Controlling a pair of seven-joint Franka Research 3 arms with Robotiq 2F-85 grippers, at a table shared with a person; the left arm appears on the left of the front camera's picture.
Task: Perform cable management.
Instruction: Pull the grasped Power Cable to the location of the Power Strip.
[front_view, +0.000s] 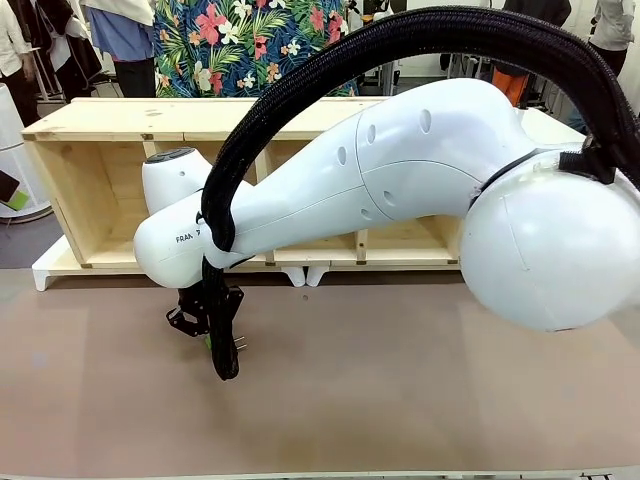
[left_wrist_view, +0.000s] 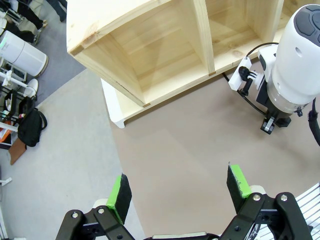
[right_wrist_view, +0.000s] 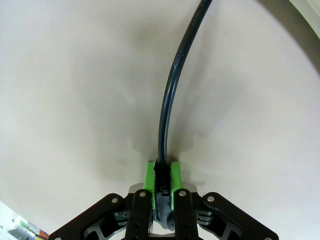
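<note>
The right gripper (right_wrist_view: 161, 167) has its green pads pressed together on the ribbed end of the cable (right_wrist_view: 168, 107), at or just behind the plug (front_view: 240, 343), whose two metal pins stick out beside the fingers in the front view. From the pads the thin black cord rises in one smooth bend and leaves the right wrist view at the top. All this sits low over the table (front_view: 420, 400), in front of the left half of the wooden shelf (front_view: 90, 150). The cord looks light and limp, likely to sag, swing and loop on itself, with a smooth jacket that could slide through the pads. The moulded plug end is the stiff, grippy part, so that is the sound place to hold it. The left gripper (left_wrist_view: 180, 189) hangs farther out from the shelf, pads wide apart and nothing between them. White legs are at the shelf's foot.
</note>
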